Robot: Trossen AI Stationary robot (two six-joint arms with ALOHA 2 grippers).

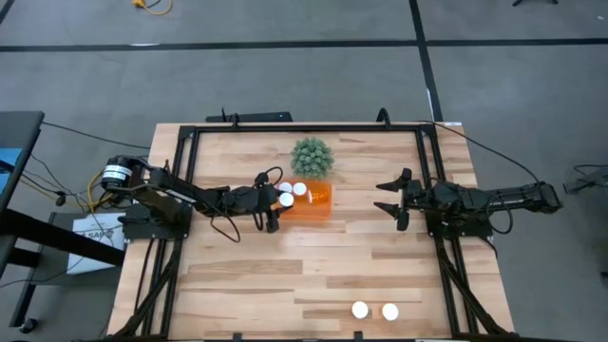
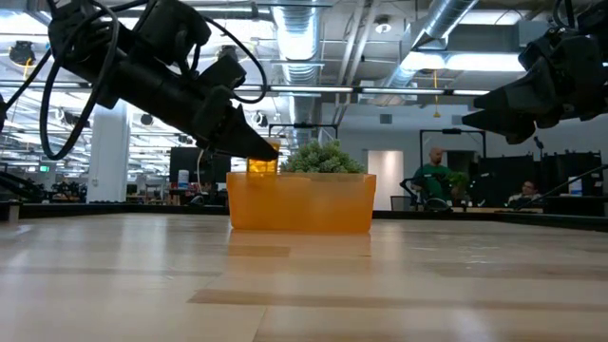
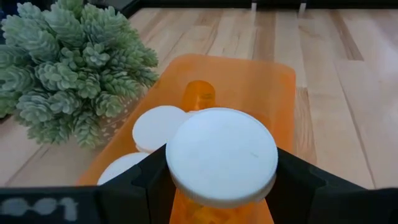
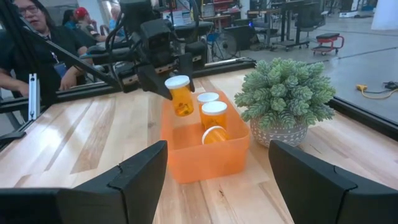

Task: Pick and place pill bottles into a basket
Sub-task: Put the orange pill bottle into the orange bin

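Note:
The orange basket [image 1: 313, 203] stands at mid-table beside the green plant [image 1: 312, 157]. It holds two upright pill bottles [image 4: 214, 113] and one lying on its side [image 4: 215, 134]. My left gripper [image 1: 281, 201] is shut on another white-capped pill bottle [image 4: 179, 93] above the basket's left end. Two more bottles [image 1: 360, 310] [image 1: 389, 311] stand on their bases near the table's front edge, right of centre. My right gripper [image 1: 388, 198] is open and empty, in the air right of the basket. My left gripper pinches the bottle between its two fingers [image 3: 146, 183] at the sides of its white cap [image 3: 221, 155] and just below it. The fingers come from the table's left, slanting down. The bottle is tilted, its orange body [image 4: 182, 104] hanging below, lifted clear above the basket's inside.
The plant's pot [image 4: 281, 134] stands close behind the basket's far side. A black frame [image 1: 304, 125] runs round the table's edges. People sit in the room beyond the table [image 4: 28, 37]. Bare wood lies between the basket and the front bottles.

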